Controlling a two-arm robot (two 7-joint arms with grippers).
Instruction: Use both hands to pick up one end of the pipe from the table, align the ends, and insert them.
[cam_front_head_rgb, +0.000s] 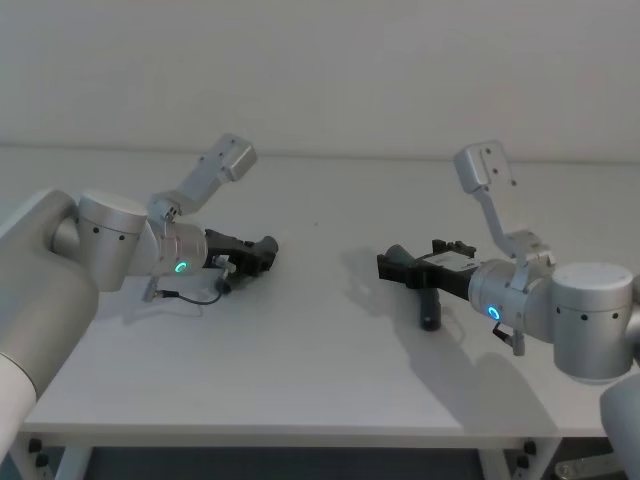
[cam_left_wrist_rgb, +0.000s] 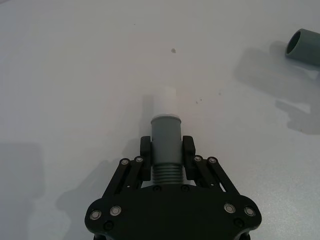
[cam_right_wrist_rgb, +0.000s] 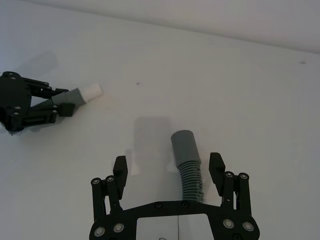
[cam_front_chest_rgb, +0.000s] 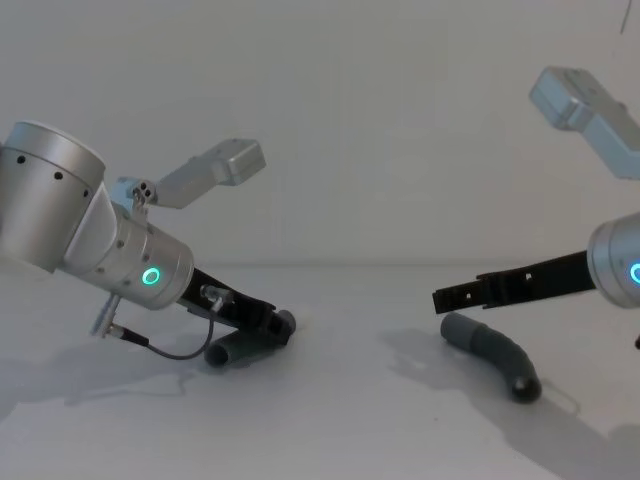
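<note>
Surface (cam_front_head_rgb: 320, 380): smooth, matt white-grey. Left pipe piece (cam_left_wrist_rgb: 165, 172): matt grey plastic, ribbed; left cuff (cam_left_wrist_rgb: 165, 132) smooth, tipped in matt white. Right pipe piece (cam_right_wrist_rgb: 191, 182): ribbed likewise; right cuff (cam_right_wrist_rgb: 185, 145) smooth, matt. Left gripper (cam_left_wrist_rgb: 166, 145), right gripper (cam_right_wrist_rgb: 168, 164): matt black, studded with bright metal rivets. Left arm (cam_front_head_rgb: 110, 240), right arm (cam_front_head_rgb: 590, 320): finished in satin silver metal.

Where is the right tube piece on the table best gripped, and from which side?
On the ribbed section just behind its grey cuff, from above: the tube piece lies flat under the open right gripper, and the cuff must be left free for mating.
</note>
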